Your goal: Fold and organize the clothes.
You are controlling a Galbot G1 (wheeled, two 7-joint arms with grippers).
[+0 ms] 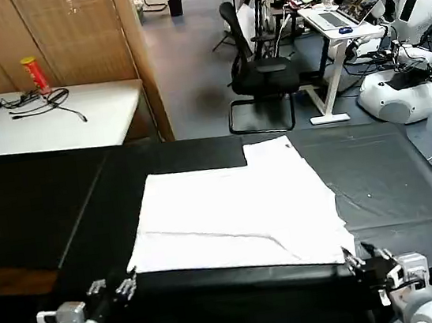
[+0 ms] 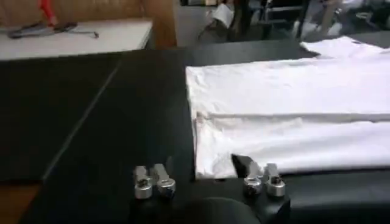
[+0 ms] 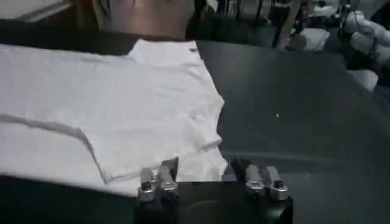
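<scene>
The white T-shirt lies flat, seemingly partly folded, mid-desk, with the left pincer at 7 o'clock and the right pincer at 5, both spread and empty at its near corners, likely ready to pinch the hem.

The left gripper is held low with fingers spread; the right gripper is likewise spread.

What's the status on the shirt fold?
Left gripper open at shirt's near-left corner. Right gripper open at near-right corner. Shirt partly folded, flat on black table, plain side up. Nothing in the way.
</scene>
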